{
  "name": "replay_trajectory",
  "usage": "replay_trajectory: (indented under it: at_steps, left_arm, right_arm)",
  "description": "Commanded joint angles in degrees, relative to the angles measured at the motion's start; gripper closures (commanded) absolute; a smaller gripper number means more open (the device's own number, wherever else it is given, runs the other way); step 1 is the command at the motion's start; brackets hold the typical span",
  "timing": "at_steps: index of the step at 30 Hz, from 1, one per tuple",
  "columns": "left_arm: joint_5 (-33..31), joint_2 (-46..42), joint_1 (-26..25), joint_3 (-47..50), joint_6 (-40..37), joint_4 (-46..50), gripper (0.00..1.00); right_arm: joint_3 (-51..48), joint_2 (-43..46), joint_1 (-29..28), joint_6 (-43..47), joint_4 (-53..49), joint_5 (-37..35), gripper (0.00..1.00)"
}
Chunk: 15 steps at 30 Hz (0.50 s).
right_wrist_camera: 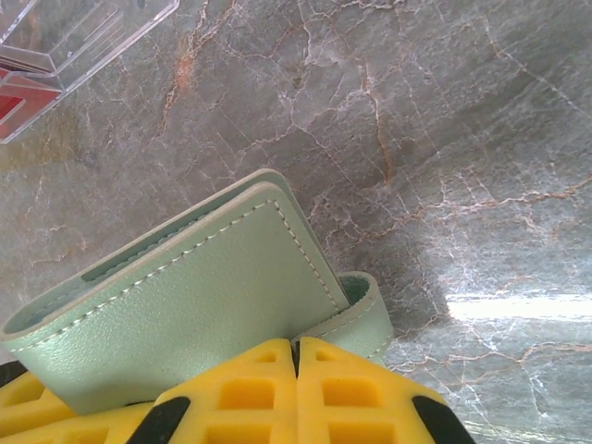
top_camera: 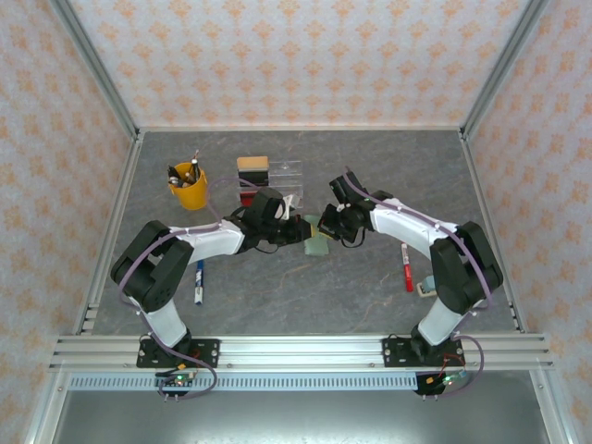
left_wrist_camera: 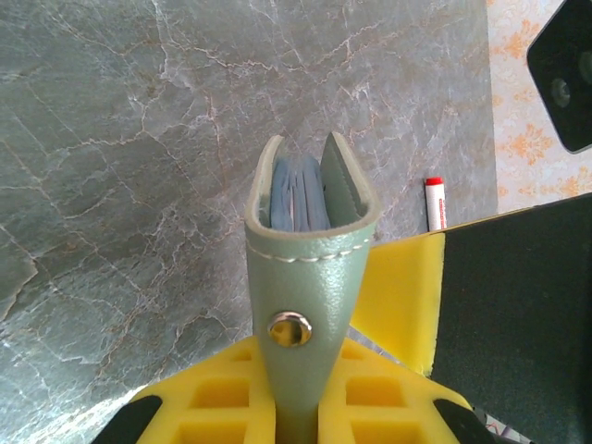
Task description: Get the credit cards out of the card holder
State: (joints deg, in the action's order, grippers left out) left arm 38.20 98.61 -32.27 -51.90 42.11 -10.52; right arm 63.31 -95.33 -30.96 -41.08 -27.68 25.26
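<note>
The sage-green card holder [top_camera: 317, 242] is at mid-table between my two arms. My left gripper [left_wrist_camera: 296, 421] is shut on its spine, and the holder stands edge-on, slightly spread, with pale blue pockets [left_wrist_camera: 298, 196] inside. The credit cards are hidden. My right gripper [right_wrist_camera: 297, 361] is shut, its yellow fingertips pressed together against the holder's cover [right_wrist_camera: 203, 296] beside the strap loop [right_wrist_camera: 365, 310]. I see nothing between them. From above, the left gripper [top_camera: 298, 229] and the right gripper [top_camera: 331, 228] face each other across the holder.
A clear acrylic tray [top_camera: 277, 178] with something flat and red [right_wrist_camera: 23, 102] in it stands behind the holder, beside a tan block [top_camera: 252, 165]. A yellow pen cup [top_camera: 188, 188] sits back left. A blue pen [top_camera: 199, 282] and a red marker [top_camera: 407, 268] lie near the arms.
</note>
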Motion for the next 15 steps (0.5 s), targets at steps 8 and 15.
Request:
replay_trajectory:
  at_steps: [8,15]
  left_arm:
    - [-4.39,-4.73,1.80,0.40,3.25,-6.17,1.00]
    - [-4.27,-4.19,2.87,1.50,5.13,-7.49,1.00]
  right_arm:
    - [-5.04,-0.93,0.65,2.66,-10.15,-11.71,1.00]
    - [-6.06,2.00,0.65,3.87,-10.81,-12.90,1.00]
